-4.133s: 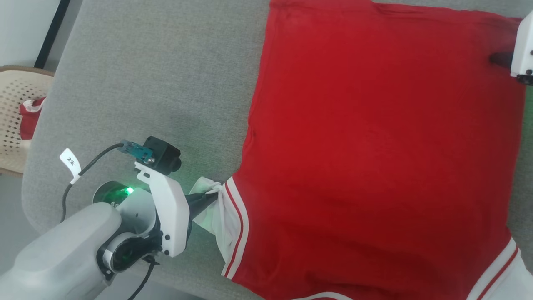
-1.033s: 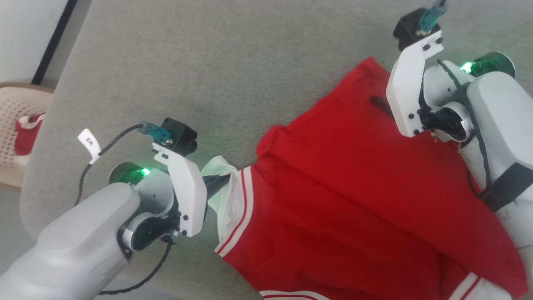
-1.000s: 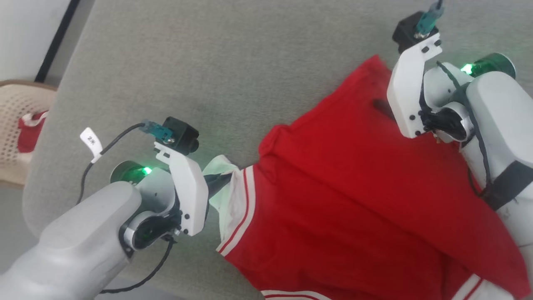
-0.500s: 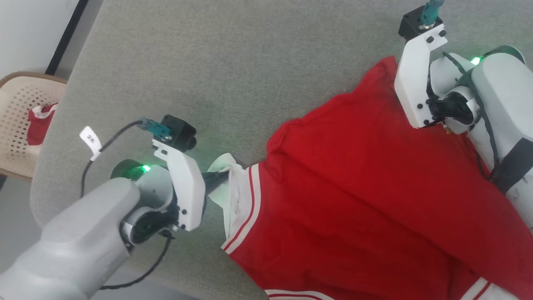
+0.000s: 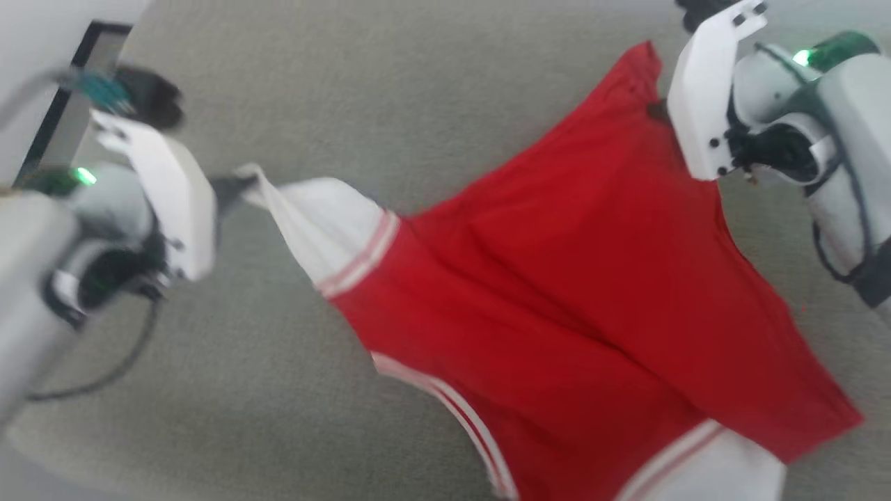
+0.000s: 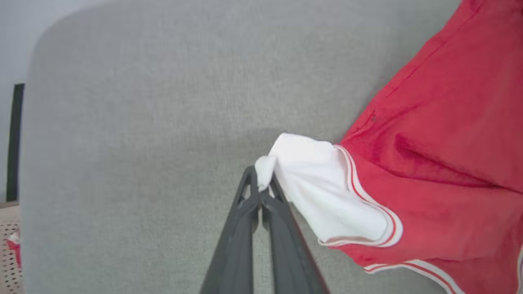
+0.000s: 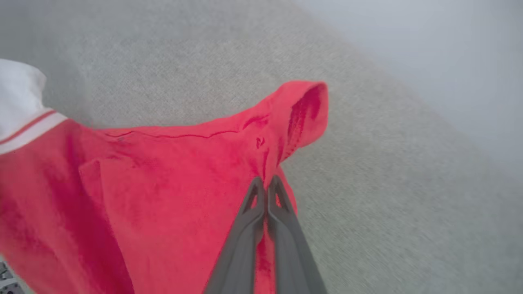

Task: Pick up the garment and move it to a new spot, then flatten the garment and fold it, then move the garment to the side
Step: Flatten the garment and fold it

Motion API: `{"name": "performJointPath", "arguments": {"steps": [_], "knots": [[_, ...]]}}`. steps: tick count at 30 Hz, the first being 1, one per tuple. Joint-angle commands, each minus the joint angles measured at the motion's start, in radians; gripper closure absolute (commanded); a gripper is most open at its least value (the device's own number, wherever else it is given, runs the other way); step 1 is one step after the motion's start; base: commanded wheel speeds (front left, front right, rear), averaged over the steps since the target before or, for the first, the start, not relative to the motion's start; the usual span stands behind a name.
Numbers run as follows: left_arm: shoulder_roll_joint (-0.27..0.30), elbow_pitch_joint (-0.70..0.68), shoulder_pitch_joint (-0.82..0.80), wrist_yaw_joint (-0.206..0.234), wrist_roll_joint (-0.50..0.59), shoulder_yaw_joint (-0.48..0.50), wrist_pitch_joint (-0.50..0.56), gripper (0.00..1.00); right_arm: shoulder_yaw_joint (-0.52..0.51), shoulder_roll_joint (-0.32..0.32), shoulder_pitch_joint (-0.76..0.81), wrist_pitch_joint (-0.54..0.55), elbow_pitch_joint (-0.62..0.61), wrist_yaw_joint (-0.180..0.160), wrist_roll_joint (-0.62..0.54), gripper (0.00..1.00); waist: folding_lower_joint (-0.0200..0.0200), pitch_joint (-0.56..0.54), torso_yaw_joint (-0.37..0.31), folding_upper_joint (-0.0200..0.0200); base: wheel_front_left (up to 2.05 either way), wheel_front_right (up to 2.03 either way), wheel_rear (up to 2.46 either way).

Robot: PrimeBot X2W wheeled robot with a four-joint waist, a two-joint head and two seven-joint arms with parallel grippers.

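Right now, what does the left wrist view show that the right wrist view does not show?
Left wrist view: the left gripper shut on the tip of a white sleeve, plus a dark strip at the view's left edge. Right wrist view: the right gripper shut on red fabric beside a curled red corner. Shared: the garment, with its red body and a white sleeve with striped trim, over the grey padded surface.

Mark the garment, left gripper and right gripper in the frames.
the garment [image 5: 557,278], head view, on the middle of its red body.
left gripper [image 6: 260,185], left wrist view, between the fingertips closed on the white sleeve end.
right gripper [image 7: 266,184], right wrist view, between the fingertips closed on red fabric.
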Motion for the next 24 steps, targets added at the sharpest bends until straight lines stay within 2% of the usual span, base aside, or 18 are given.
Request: {"name": "performJointPath", "arguments": {"steps": [1,5,11,17,24], "knots": [[0.024,-0.012,-0.041,0.019,0.009,0.017,0.022,1.00,-0.009,-0.016,-0.010,-0.016,-0.020,0.000,0.014,1.00,0.0000,-0.043,-0.043,-0.0001,0.00,0.00,0.00],[0.076,-0.037,-0.122,0.059,0.022,0.045,0.085,1.00,-0.025,-0.047,-0.005,-0.039,-0.077,0.000,0.032,1.00,0.0000,-0.090,-0.084,-0.0001,0.00,0.00,0.00],[0.113,-0.039,-0.239,0.094,0.035,0.066,0.175,1.00,-0.076,-0.082,0.006,-0.052,-0.158,0.000,0.051,1.00,0.0000,-0.154,-0.144,-0.0001,0.00,0.00,0.00],[0.104,0.015,-0.356,0.078,0.080,0.063,0.238,1.00,-0.128,-0.094,0.018,-0.039,-0.233,0.000,0.054,1.00,0.0000,-0.203,-0.187,-0.0001,0.00,0.00,0.00],[0.070,0.104,-0.471,0.028,0.126,0.053,0.255,1.00,-0.179,-0.090,0.026,-0.034,-0.295,0.000,0.033,1.00,0.0000,-0.230,-0.216,-0.0001,0.00,0.00,0.00]]}}
